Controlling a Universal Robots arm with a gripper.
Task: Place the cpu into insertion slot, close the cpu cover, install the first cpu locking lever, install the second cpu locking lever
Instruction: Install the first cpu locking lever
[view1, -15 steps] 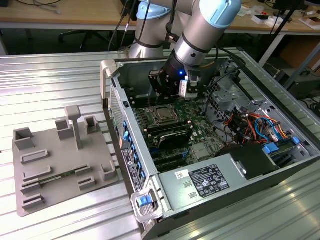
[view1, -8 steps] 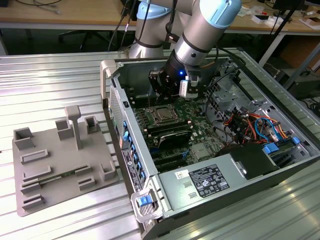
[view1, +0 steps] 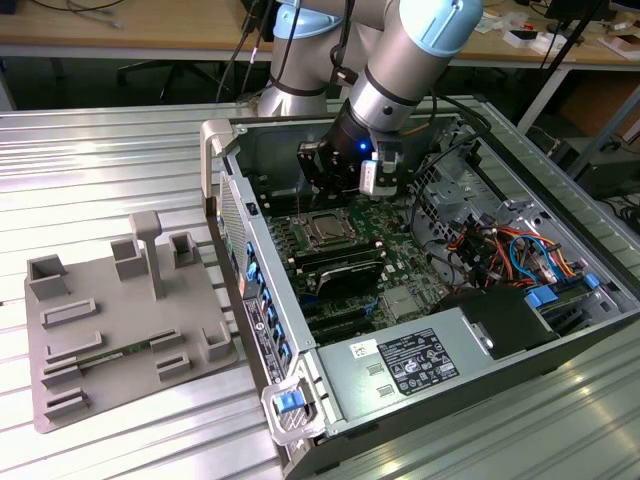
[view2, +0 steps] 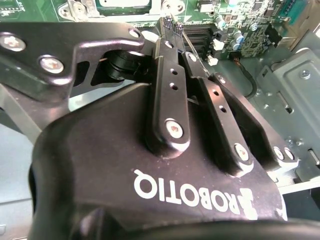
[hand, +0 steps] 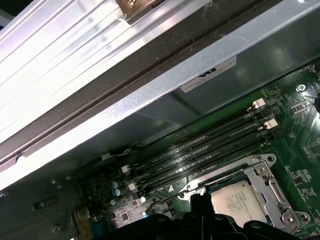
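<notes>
Nearest us in the second wrist view, our gripper (view2: 170, 24) has its fingers (view2: 169, 75) drawn narrow, nothing between them. Beyond, mid-frame in the exterior view, the cpu (view1: 325, 229) sits in the slot (view1: 306, 216), cover (hand: 267, 180) down around it.

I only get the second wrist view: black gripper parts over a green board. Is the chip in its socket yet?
Observer: Yes. In the first wrist view the chip lies flat on the board, with a silver frame around it.
Operator: How close is the gripper to it?
Observer: In the exterior view the gripper hangs just above the chip, inside the open computer case.
Operator: Is there anything outside the case?
Observer: A grey tray of holders sits on the table, on the exterior view's left.
</notes>
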